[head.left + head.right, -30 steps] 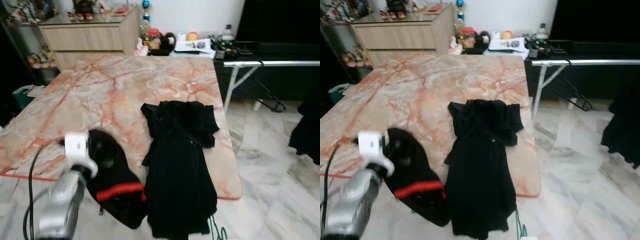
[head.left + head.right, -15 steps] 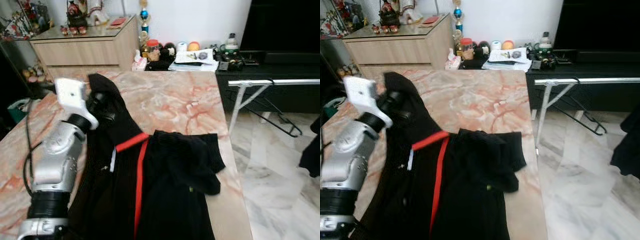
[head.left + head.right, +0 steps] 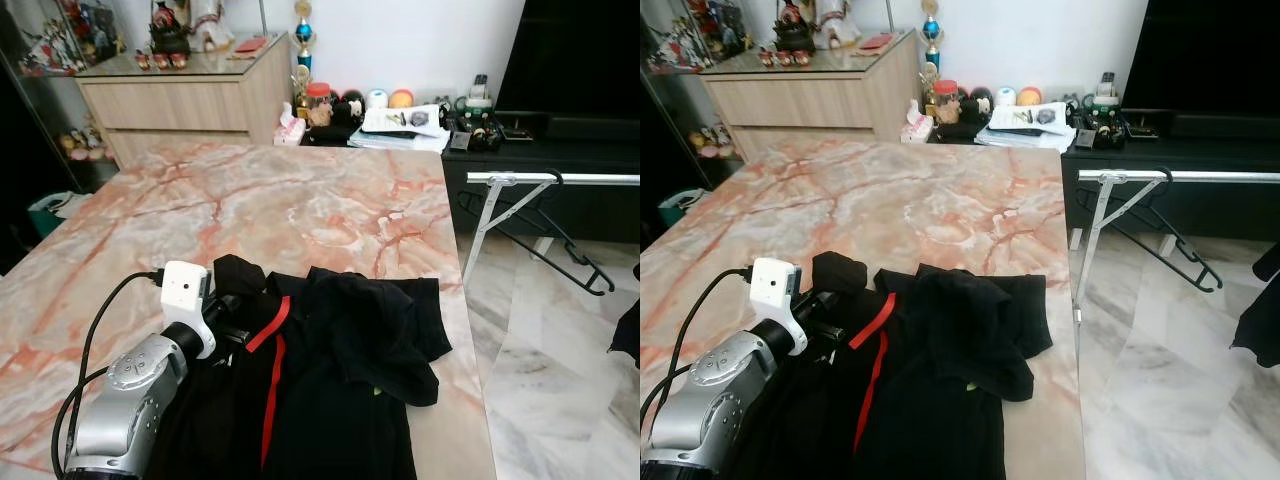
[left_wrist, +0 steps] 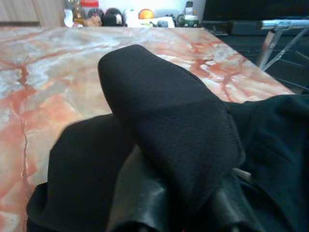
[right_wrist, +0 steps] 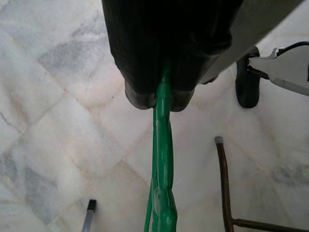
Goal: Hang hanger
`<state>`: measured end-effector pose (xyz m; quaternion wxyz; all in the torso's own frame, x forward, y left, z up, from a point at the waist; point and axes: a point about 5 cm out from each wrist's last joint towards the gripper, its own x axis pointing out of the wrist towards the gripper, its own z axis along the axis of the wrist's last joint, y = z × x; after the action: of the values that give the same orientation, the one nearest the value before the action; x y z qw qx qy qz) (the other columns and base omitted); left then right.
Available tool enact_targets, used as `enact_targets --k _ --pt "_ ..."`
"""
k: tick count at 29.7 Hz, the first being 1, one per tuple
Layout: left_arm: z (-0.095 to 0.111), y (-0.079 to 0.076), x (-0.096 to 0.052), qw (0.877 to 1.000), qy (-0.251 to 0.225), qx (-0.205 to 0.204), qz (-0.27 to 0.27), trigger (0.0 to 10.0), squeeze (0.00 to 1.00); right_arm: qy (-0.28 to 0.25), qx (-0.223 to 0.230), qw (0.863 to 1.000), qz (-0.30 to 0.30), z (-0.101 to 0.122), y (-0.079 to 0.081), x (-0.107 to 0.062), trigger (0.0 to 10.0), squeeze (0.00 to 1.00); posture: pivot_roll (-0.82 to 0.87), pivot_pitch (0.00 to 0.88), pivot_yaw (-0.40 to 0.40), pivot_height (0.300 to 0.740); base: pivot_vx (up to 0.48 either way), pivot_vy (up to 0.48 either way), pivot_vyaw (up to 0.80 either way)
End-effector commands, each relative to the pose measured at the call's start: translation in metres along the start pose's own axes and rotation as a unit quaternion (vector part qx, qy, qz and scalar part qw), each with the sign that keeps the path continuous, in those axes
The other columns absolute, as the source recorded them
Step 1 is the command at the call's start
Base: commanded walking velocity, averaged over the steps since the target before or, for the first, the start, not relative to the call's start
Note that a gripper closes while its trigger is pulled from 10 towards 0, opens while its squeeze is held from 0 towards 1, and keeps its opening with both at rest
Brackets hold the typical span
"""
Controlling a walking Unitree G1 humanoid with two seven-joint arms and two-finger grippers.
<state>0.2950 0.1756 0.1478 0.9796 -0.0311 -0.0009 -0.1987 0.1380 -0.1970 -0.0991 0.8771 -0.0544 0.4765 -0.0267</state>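
Observation:
A green hanger (image 5: pixel 163 169) sticks out from my right gripper (image 5: pixel 161 96), which is shut on it above the marble floor. My left gripper (image 3: pixel 232 305) rests low over the marble table (image 3: pixel 300 200), shut on a black garment with a red stripe (image 3: pixel 268 385). Black cloth (image 4: pixel 169 125) sticks up between its fingers. A black shirt (image 3: pixel 375 325) lies crumpled beside that garment near the table's right edge. To the right stands a metal drying-rack rail (image 3: pixel 560 178) with a black hanger (image 3: pixel 565 250) on it.
A wooden cabinet (image 3: pixel 180 95) with figurines stands at the back left. Jars, balls and papers (image 3: pixel 400 112) crowd a low unit behind the table. Marble floor (image 3: pixel 560 380) lies to the right, with a dark garment (image 3: pixel 628 335) at the edge. A thin metal leg (image 5: pixel 223 183) stands near the hanger.
My left arm lifted the red-striped garment from the table's front edge, raised it high, then lowered it onto the table beside the shirt. The head view has also shifted.

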Motion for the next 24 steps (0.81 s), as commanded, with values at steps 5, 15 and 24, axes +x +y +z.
enact_targets --k 5,15,24 --pt "-0.006 -0.005 -0.011 0.999 0.031 0.021 -0.027 10.0 1.00 0.005 -0.001 1.000 0.003 -0.003 0.002 -0.001 10.0 0.00 0.09 0.056 0.076 0.740 0.000 0.000 0.00" --pt "-0.036 0.006 -0.025 0.969 0.125 0.207 -0.039 10.0 1.00 0.012 -0.001 1.000 -0.005 -0.015 -0.017 -0.005 10.0 0.00 0.10 0.064 0.074 0.740 0.000 0.000 0.00" --pt "-0.017 0.037 -0.031 0.982 0.082 0.159 0.055 10.0 1.00 0.013 -0.004 1.000 -0.001 -0.017 -0.005 -0.005 10.0 0.00 0.10 0.065 0.073 0.740 0.000 0.000 0.00"
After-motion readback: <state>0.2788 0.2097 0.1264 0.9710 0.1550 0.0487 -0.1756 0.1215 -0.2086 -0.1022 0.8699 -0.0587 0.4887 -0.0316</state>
